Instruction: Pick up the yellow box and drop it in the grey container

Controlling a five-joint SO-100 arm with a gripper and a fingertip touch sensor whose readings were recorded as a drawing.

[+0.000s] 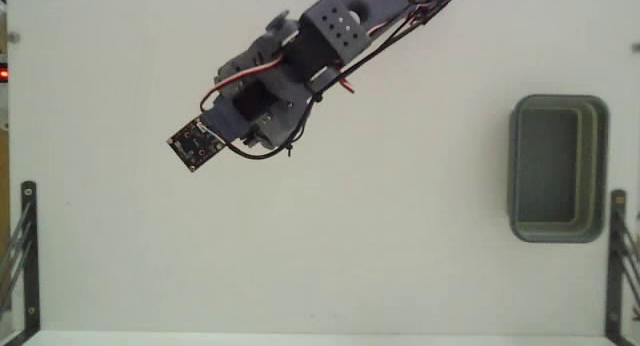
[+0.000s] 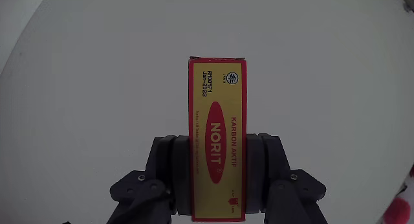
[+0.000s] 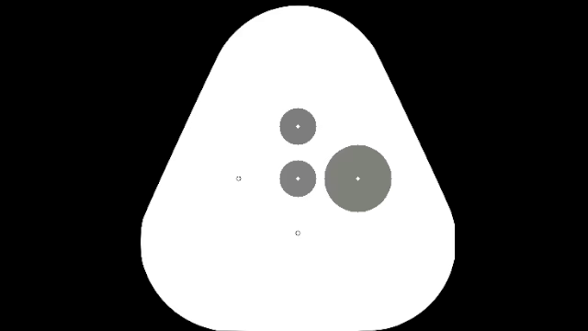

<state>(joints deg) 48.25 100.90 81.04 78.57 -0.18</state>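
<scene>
In the wrist view the yellow box (image 2: 217, 101), with a red oval mark and red edging, stands lengthwise between my dark fingers (image 2: 171, 169). My gripper (image 2: 217, 141) is shut on the box's lower half, with a pad pressed against each long side. In the fixed view my arm (image 1: 300, 66) reaches in from the top. It hides the box and the fingers beneath it. The grey container (image 1: 514, 171) sits far off at the right side of that view, with nothing showing inside it.
The white table surface (image 1: 350, 246) is bare between the arm and the container. Black metal brackets stand at the lower left (image 1: 27, 256) and lower right (image 1: 618, 266) of the fixed view. The table's front edge runs along the bottom.
</scene>
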